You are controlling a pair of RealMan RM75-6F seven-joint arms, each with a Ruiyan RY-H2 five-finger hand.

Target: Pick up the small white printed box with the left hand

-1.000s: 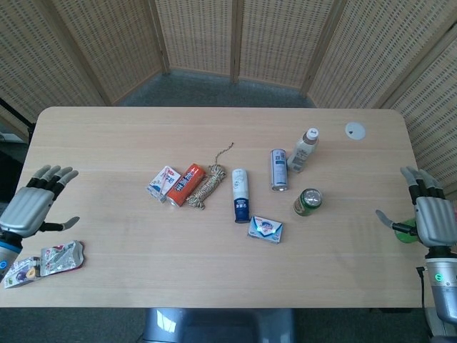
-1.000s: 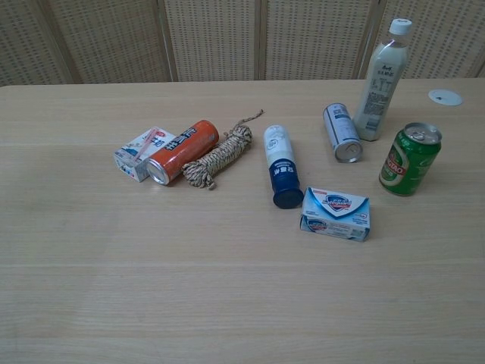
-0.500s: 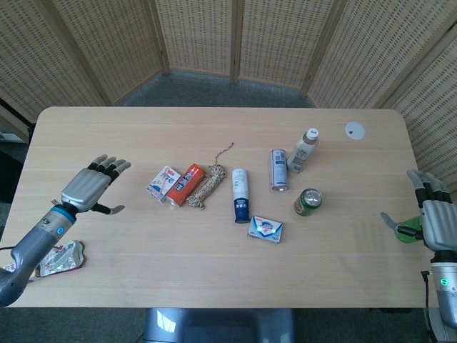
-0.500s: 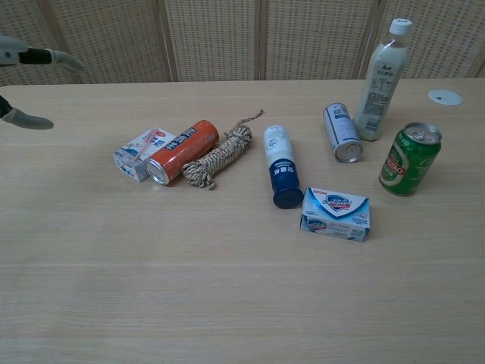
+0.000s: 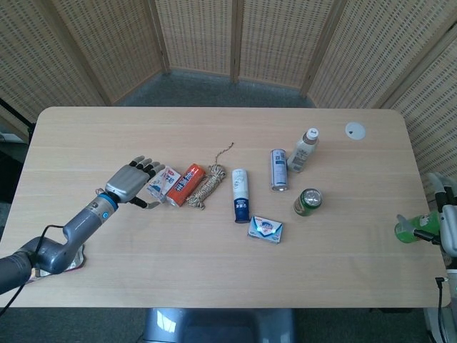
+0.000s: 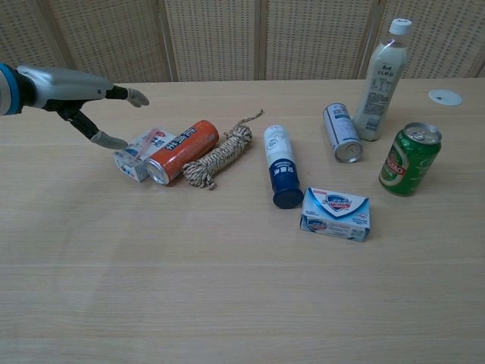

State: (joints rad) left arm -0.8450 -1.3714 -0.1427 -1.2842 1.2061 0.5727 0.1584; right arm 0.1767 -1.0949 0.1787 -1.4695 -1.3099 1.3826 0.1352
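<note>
White card with red and blue print makes up the small box [image 6: 142, 152], which lies flat near the left end of the row of things on the table [image 5: 214, 271], its long side touching the orange can [image 6: 183, 151]. Beyond the can lies a bundle of rope [image 6: 220, 155].

It looks light and fairly stiff, though thin card would likely dent under a hard squeeze. Its faces seem smooth, so a loose pinch could slip. The side against the can is blocked. The open side facing the left hand and the two short ends are free, so the better hold is probably across the short ends, or from above with the thumb on the free long side and fingers worked in on the can side. Pushing against it may simply roll the can and slide the box.

Left hand [image 5: 133, 184] hovers just beside the box, fingers spread wide and thumb [image 6: 107, 139] reaching down toward its near corner; it holds nothing, and I cannot tell whether the thumb touches the card.

Right hand [image 5: 448, 230] sits at the right table edge, mostly out of frame, by something green [image 5: 413, 229]; whether it grips that I cannot tell.
</note>
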